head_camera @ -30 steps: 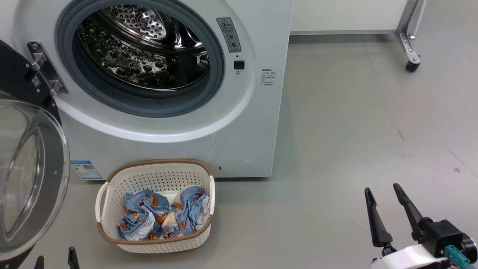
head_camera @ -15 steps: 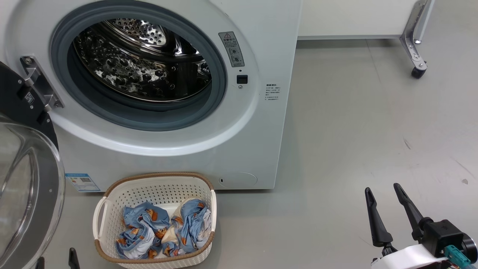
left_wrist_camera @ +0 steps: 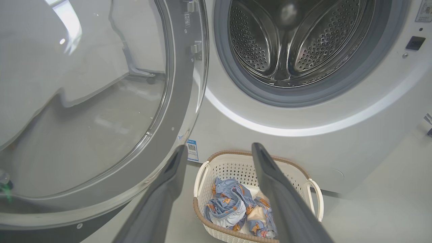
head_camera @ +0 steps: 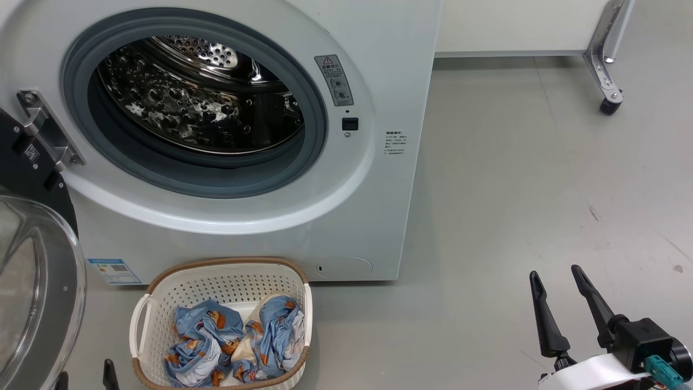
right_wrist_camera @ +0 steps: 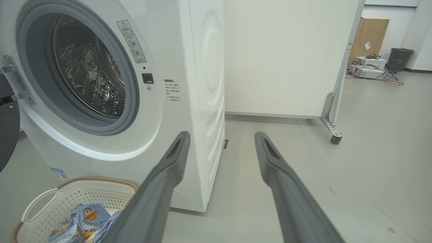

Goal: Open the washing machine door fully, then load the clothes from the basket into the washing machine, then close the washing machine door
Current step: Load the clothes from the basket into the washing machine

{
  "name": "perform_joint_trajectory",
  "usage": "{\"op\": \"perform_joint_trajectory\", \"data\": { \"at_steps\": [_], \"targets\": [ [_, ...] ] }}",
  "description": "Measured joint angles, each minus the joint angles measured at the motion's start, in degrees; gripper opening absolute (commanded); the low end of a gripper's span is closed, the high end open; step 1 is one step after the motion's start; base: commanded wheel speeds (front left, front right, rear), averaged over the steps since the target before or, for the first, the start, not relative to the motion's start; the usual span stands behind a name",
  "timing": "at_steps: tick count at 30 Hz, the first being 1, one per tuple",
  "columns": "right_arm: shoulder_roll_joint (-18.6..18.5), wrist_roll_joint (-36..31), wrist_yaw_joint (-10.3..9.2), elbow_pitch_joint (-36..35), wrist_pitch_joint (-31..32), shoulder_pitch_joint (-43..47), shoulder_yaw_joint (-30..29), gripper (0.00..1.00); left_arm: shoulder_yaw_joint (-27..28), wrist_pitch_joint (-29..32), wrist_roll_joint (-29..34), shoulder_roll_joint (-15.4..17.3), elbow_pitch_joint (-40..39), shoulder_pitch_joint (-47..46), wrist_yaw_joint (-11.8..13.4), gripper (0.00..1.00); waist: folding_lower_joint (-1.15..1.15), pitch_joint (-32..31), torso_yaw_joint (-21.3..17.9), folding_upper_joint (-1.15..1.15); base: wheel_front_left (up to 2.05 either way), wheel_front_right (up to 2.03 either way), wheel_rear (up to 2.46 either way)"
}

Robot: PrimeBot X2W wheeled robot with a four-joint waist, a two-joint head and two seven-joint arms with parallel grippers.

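Two crumpled bundles of clothes (head_camera: pixel 233 344) lie low in the basket (head_camera: pixel 227 263), below its brown rim. They are light blue with small orange-brown figures, and a bit of cream cloth sits between them. The basket stands on the floor (head_camera: pixel 487 216) just in front of the washing machine (head_camera: pixel 379 206), under the left half of its front. It is near the blue label (head_camera: pixel 115 271) low on the panel. Above it we look into the steel drum (head_camera: pixel 189 103), its perforated wall shining inside the grey gasket (head_camera: pixel 216 187).

The washing machine door (head_camera: pixel 38 281) is swung out to the left on its metal hinge (head_camera: pixel 46 130), well clear of the opening. Its bulging glass is turned toward us at the left edge of the head view.

Our left gripper (left_wrist_camera: pixel 219 148) hovers above the floor on the near side of the basket. It points at the basket and the machine's front, fingers spread wide with nothing between them. In the left wrist view one finger overlaps the door's rim, and we cannot tell how close the two are.

Our right gripper (head_camera: pixel 555 272) hangs over the floor off to the right, well apart from the basket. Its jaws are wide as well and it carries nothing.

Past the machine's right side we see a white panel on a castor (head_camera: pixel 610 105). Farther back in the right wrist view is a cardboard box (right_wrist_camera: pixel 369 37).
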Motion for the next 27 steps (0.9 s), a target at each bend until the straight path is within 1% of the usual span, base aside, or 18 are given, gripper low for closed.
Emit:
{"op": "perform_joint_trajectory", "data": {
  "at_steps": [12, 18, 21, 24, 27],
  "targets": [
    [0.1, 0.0, -0.01, -0.7, 0.0, -0.1, 0.4, 1.00, 0.0, 0.0, 0.3, 0.0, 0.2, -0.2, -0.2, 1.00, 0.00, 2.0, -0.6, 0.00, 0.01, -0.01, 0.00],
    [0.3, 0.0, -0.01, -1.1, 0.0, -0.5, 0.8, 1.00, -2.3, 0.0, 1.0, 0.4, 1.5, -1.5, -0.6, 1.00, 0.00, 4.6, -1.6, 0.00, 0.00, 0.00, 0.00],
    [0.5, 0.0, -0.01, -1.5, 0.0, -1.4, 0.9, 1.00, -3.7, 0.0, 1.0, 1.2, 2.3, -2.8, -0.7, 1.00, 0.00, 6.1, -2.1, 0.00, 0.00, 0.00, 0.00],
    [0.5, -0.1, -0.01, -1.9, 0.0, -1.9, 1.1, 1.00, -4.1, 0.0, 0.9, 1.5, 2.7, -3.9, -0.7, 1.00, 0.00, 7.2, -2.6, 0.00, 0.00, 0.00, 0.00],
    [0.7, -0.2, -0.01, -2.3, 0.0, -2.8, 1.1, 1.00, -4.9, 1.0, 0.2, 1.9, 3.9, -5.5, -0.7, 1.00, 0.00, 9.0, -3.3, 0.00, 0.00, 0.00, 0.00]
  ]
}}
